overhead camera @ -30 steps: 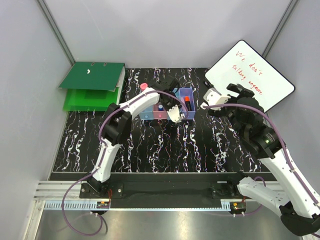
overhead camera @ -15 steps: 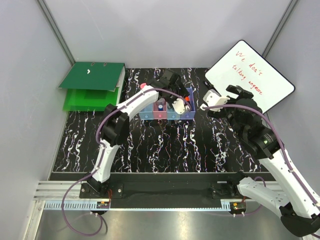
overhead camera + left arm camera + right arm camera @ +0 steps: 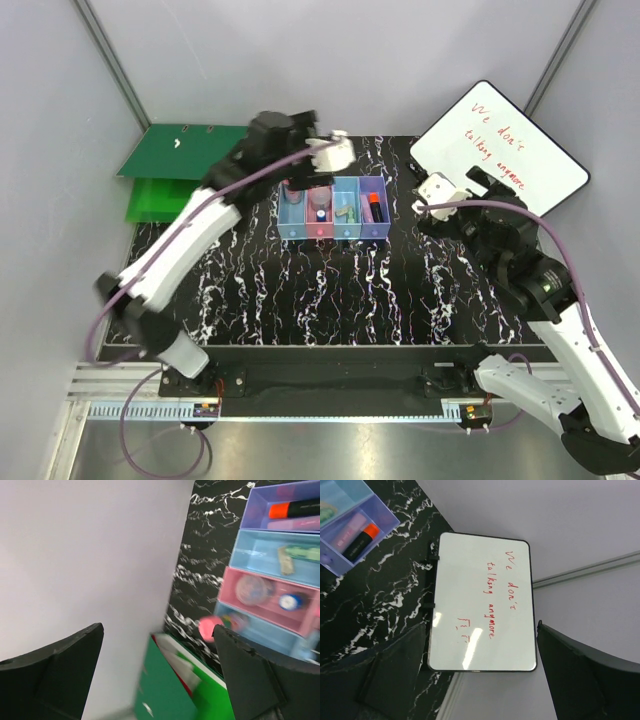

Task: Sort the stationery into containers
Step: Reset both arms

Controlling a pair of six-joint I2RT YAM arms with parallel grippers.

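While the left arm is raised over the far part of the black marbled table [image 3: 330, 290], its claw [image 3: 157, 630] is seen with the fingers spread wide and nothing caught between them. It is held above the far left end of the row of bins [image 3: 332, 238], near the green binders [image 3: 185, 160].

All the stationery that can be seen is lying inside the bins. An orange-capped marker [image 3: 295, 508] and a pink piece [image 3: 295, 524] are found in the purple bin [image 3: 260, 510] at the right end. A green piece [image 3: 302, 554] and a beige piece [image 3: 285, 562] are kept in the blue bin [image 3: 255, 550] beside it. A clear round piece [image 3: 250, 587] and a small blue piece [image 3: 290, 601] are held in the pink bin [image 3: 270, 607]. A pink-capped tube [image 3: 210, 628] is seen blurred at the left-end blue bin [image 3: 260, 630].

The right claw [image 3: 481, 630] is likewise spread apart and empty, hung between the bins and the whiteboard [image 3: 485, 600], touching neither.
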